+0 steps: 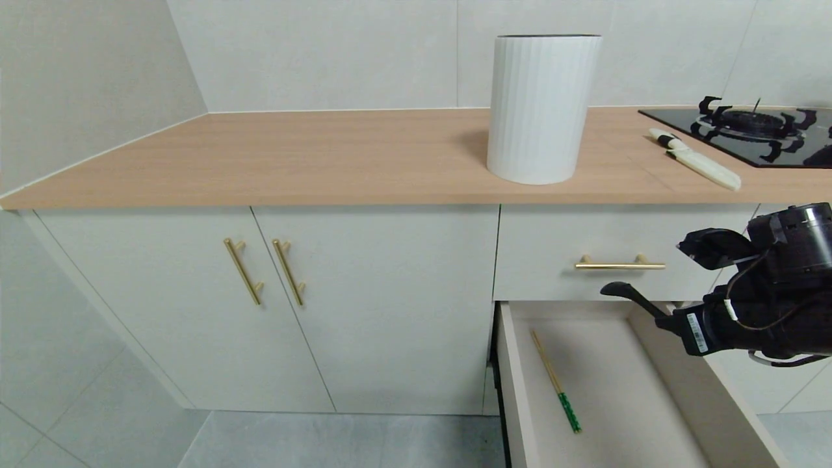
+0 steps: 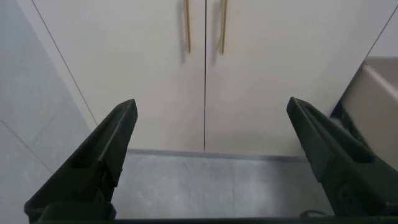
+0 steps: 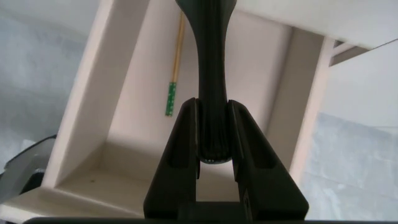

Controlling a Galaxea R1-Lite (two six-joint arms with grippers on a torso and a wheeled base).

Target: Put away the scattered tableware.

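One black utensil (image 1: 634, 298) clamped in right claw (image 1: 671, 319), tip pointing left over drawer (image 1: 513, 377), left claw (image 2: 211, 106) apart

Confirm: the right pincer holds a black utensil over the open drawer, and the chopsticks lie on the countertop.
Not quite. The head view shows the chopsticks inside the open drawer; the right pincer does hold the black utensil over it.
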